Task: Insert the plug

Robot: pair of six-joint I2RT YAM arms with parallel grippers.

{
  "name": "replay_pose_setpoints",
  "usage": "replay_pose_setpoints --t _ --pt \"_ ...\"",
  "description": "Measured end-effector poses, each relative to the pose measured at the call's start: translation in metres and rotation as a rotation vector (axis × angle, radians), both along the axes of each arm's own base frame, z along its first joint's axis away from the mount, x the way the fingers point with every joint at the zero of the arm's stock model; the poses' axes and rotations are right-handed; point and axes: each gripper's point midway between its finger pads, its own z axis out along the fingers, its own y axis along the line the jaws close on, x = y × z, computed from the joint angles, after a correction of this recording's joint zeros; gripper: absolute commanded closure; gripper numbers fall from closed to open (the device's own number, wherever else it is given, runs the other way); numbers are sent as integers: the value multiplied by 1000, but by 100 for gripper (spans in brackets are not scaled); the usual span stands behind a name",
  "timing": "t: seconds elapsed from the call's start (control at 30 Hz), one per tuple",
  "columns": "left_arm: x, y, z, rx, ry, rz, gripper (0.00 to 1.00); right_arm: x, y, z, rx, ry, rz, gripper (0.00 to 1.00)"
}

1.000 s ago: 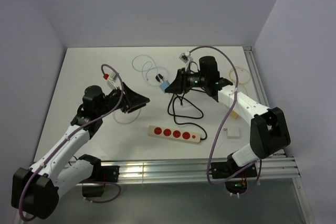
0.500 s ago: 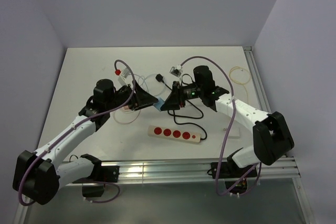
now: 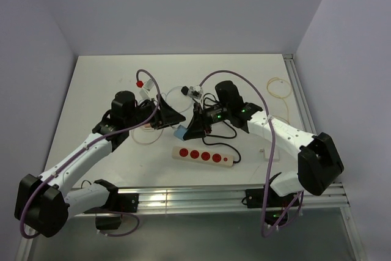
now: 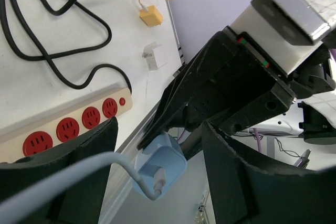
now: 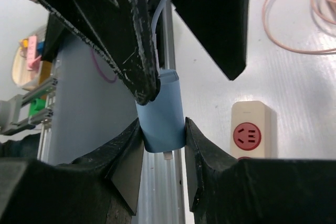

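A light blue plug [image 5: 161, 114] with a white cable is clamped between my right gripper's [image 5: 163, 129] jaws, its metal prong pointing away from my left gripper. In the top view the plug [image 3: 181, 131] hangs just above and left of the cream power strip [image 3: 203, 155] with its red sockets. My left gripper [image 3: 176, 118] is open; its fingers [image 4: 247, 182] stand on either side of the plug [image 4: 160, 171] and its cable. Neither left fingertip [image 5: 144, 85] touches the plug's back end. The strip's end socket [image 5: 250, 129] lies to the right of the plug.
A black cable [image 3: 220, 129] loops behind the strip. A yellow plug [image 4: 150, 15] and a white adapter [image 4: 154, 57] lie at the right side. Thin cable loops lie at the back [image 3: 281, 90]. An aluminium rail [image 3: 201, 198] runs along the near edge.
My right gripper has carried the blue plug forward and left, down toward the power strip. My left gripper has moved right and closed in on the plug.
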Motion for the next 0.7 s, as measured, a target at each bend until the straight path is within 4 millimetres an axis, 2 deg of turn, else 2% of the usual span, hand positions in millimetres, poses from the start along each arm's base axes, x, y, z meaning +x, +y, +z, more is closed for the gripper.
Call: replay_pose_setpoints --t 0.07,0.13,0.17,0.23,0.27,0.3,0.33,0.37,0.4,0.43,0.6,0.7 --pt "-2 0 -3 8 9 -4 33 2 2 -1 -10 -17 -15 100" --pt "-3 1 -5 15 19 -6 43 4 3 -2 -21 -32 -34 100" --pt "-4 0 -6 19 20 -7 55 5 4 -2 -24 -38 -42 100" --pt "-4 1 -8 25 25 -4 69 8 4 -1 -29 -57 -64 100" --pt "-4 1 -7 25 24 -4 84 9 4 -1 -35 -63 -75 100" --pt "-3 1 -5 25 22 1 90 9 4 -2 -40 -67 -81 100" --pt "-1 1 -3 25 12 10 96 9 5 -2 -42 -69 -83 96" --pt "1 1 -2 30 4 19 100 9 6 -2 -42 -74 -84 85" --pt "2 2 -2 36 6 30 100 10 6 -1 -45 -82 -92 77" --pt "4 4 -4 42 10 44 100 11 6 -1 -49 -88 -102 63" --pt "10 7 -2 67 18 102 100 23 7 -5 -80 -99 -177 34" --pt "14 8 4 91 23 142 100 32 6 -8 -103 -104 -238 24"
